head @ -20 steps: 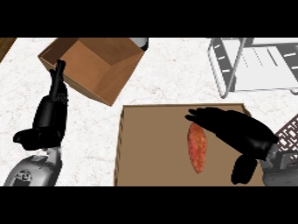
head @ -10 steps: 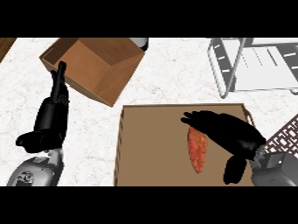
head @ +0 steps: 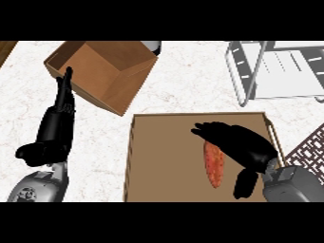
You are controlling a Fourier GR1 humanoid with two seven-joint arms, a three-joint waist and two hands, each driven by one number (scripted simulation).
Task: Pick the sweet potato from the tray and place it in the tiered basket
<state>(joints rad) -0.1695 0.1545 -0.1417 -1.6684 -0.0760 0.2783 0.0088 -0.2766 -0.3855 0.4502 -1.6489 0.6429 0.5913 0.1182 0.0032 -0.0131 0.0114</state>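
Since half a second ago the right hand (head: 236, 142) has slid a little toward nine o'clock and now lies over the upper end of the sweet potato (head: 214, 166), where a second ago it sat more toward three o'clock with the whole potato showing. The sweet potato lies lengthwise on the tray (head: 164, 161), in its three o'clock half, pointing from twelve to six o'clock. The right hand's fingers stretch nearly straight across the potato's top end, and the thumb hangs toward six o'clock beside it; whether they truly clasp it cannot be told. The tiered basket (head: 276, 71), white, stands at the tray's one o'clock, well apart from the potato. A patterned mat (head: 322, 152) lies at three o'clock of the tray. An open cardboard box (head: 105, 73) sits at eleven o'clock. The left hand (head: 55, 126) rests at nine o'clock on the counter (head: 185, 85), fingers straight, pointing toward the box.
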